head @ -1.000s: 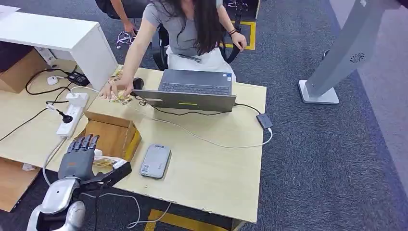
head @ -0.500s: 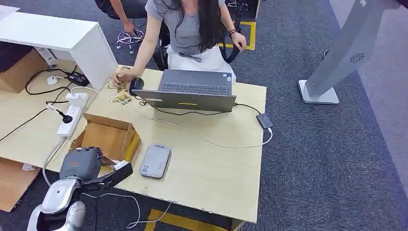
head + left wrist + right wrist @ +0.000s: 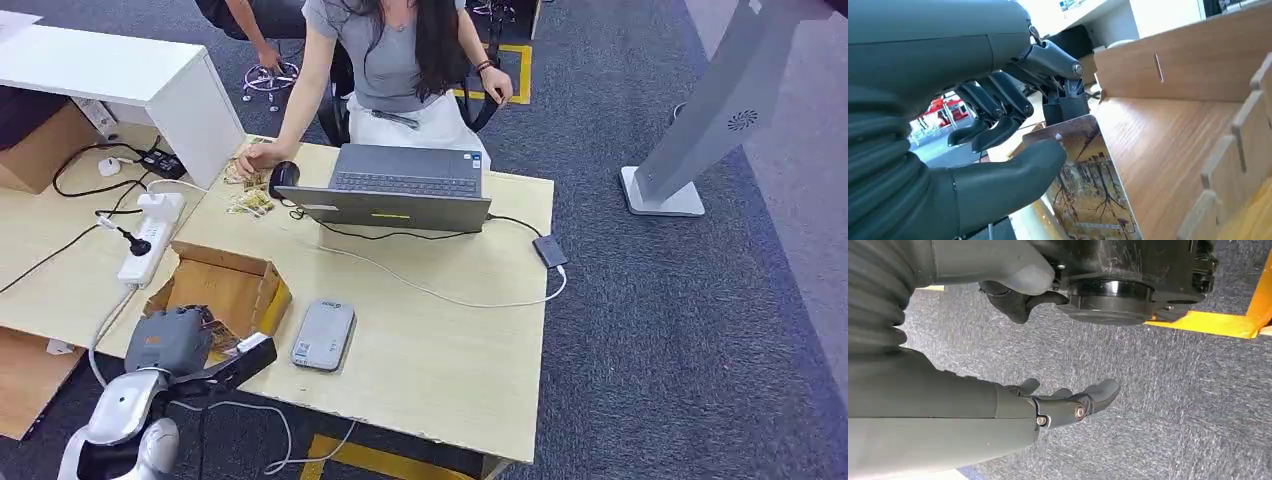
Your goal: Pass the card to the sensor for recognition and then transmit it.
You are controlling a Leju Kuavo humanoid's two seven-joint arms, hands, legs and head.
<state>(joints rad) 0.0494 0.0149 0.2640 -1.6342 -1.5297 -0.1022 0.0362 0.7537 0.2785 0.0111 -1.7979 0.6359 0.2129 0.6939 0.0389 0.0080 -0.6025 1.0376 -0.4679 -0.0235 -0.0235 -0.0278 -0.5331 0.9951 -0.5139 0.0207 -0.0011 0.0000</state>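
Observation:
My left hand sits at the near end of the open wooden box, its fingers curled in. In the left wrist view the left hand pinches a card printed with bare trees on a yellow ground, with the thumb on the card's face and the dark fingers behind its top edge. A corner of the card shows beside the hand. The flat grey sensor lies on the table just right of the box. My right hand hangs over grey carpet, fingers apart and holding nothing.
A person sits behind the table with a hand by loose cards and a mouse. A laptop stands mid-table, and a cable runs to a small dark adapter. A power strip lies at the left. A white stand rises from the carpet.
My left hand's fingers were spread flat over the box one second ago and have since curled in on the card. The person's hand drew back towards the mouse.

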